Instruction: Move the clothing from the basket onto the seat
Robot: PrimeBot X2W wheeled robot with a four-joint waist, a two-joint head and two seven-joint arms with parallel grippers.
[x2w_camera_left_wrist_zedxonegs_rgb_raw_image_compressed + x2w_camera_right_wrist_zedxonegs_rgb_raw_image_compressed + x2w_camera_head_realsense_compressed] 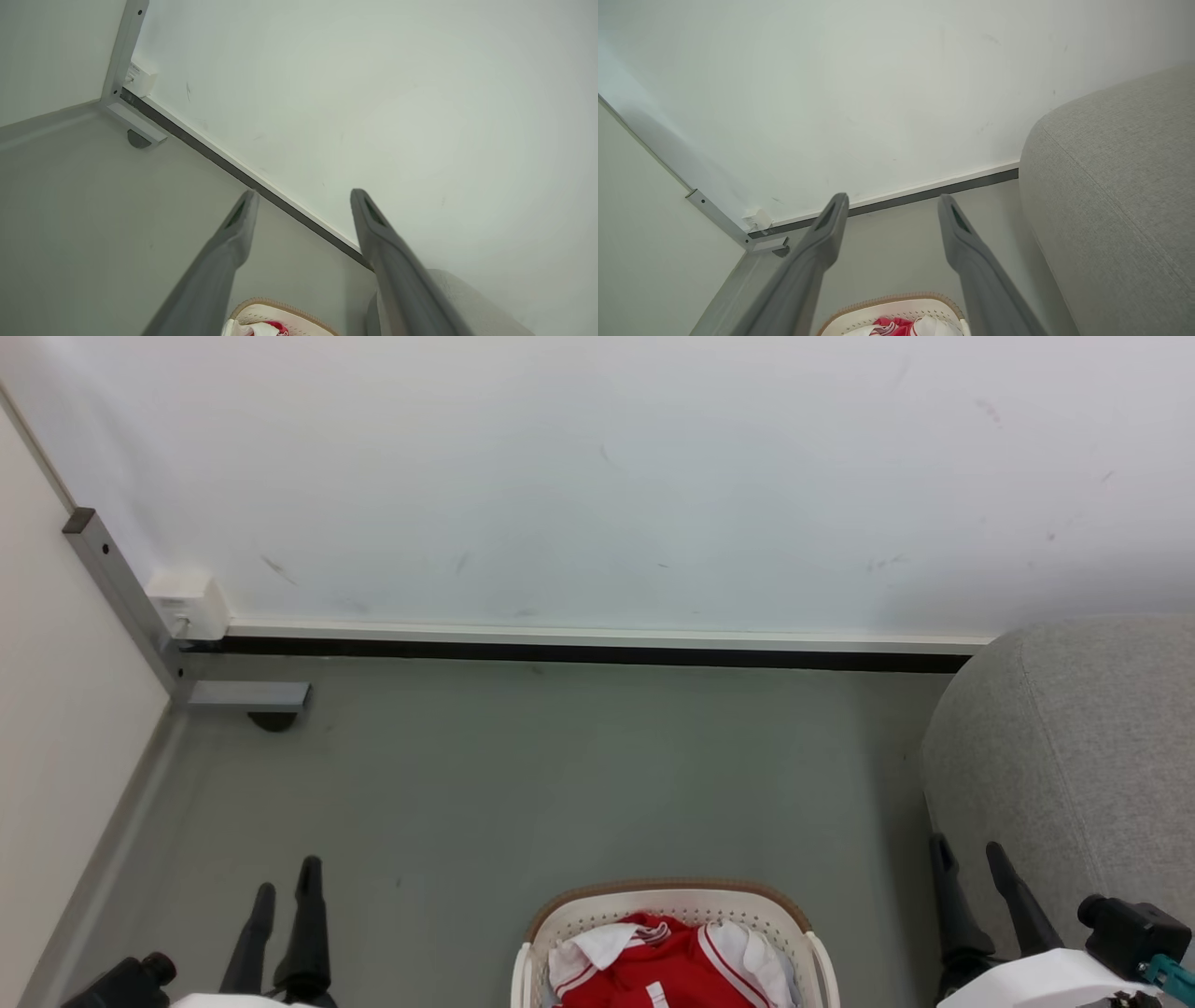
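Red clothing point(674, 969) with white stripes and trim lies heaped in the cream basket point(569, 913) with a brown rim, at the bottom centre of the head view. The grey seat point(1074, 756) stands at the right, beside the basket. My left gripper point(286, 875) hangs open to the left of the basket, above the floor, holding nothing. My right gripper point(971, 855) is open at the seat's near corner, right of the basket. Both wrist views show open fingers with the basket point(285, 313) point(896, 308) and clothing point(273, 328) point(892, 324) below them, and the seat point(1120, 196).
A white wall point(597, 476) with a dark skirting strip runs along the back. A grey metal post and foot point(140, 616) with a small white box point(189, 604) stand in the left corner beside a pale panel. Grey floor point(560, 775) lies between wall and basket.
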